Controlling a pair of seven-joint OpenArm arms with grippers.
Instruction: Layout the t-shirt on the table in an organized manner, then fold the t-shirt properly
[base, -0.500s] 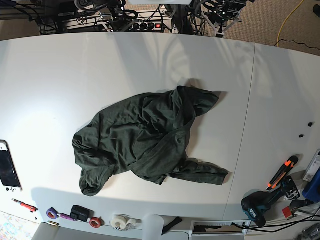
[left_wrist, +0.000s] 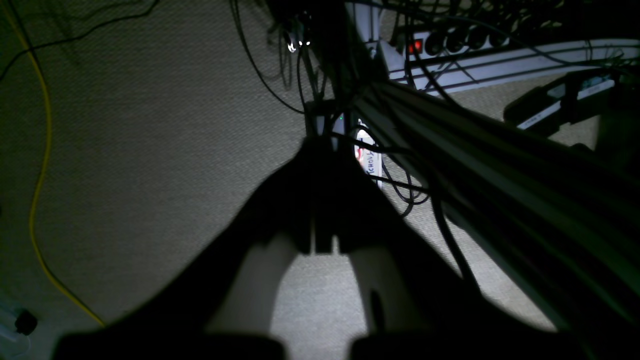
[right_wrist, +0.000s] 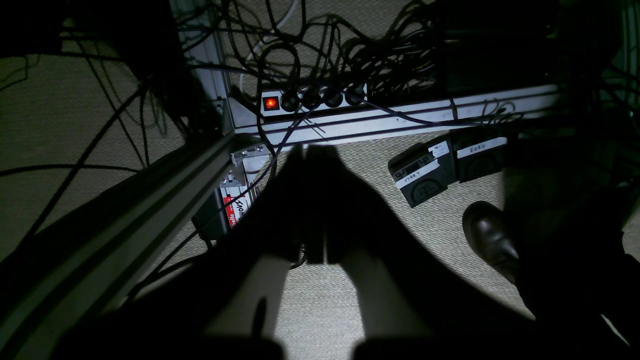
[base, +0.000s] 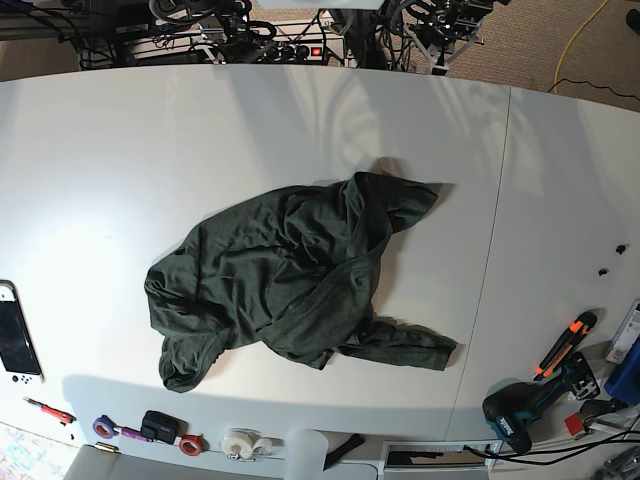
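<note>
A crumpled dark green t-shirt (base: 290, 275) lies in a heap near the middle of the white table (base: 120, 160), one sleeve trailing toward the near edge. Both arms are off the table: the right gripper (right_wrist: 315, 210) and left gripper (left_wrist: 322, 200) hang over carpet and cables, jaws together, empty

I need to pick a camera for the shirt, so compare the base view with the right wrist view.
Only the base view shows the t-shirt, crumpled on the table, with tools along its near edge. Only the right wrist view shows the right gripper up close, shut and empty, over carpet, two labelled black boxes and a dark shoe. Both show the power strip with its red light.
</note>
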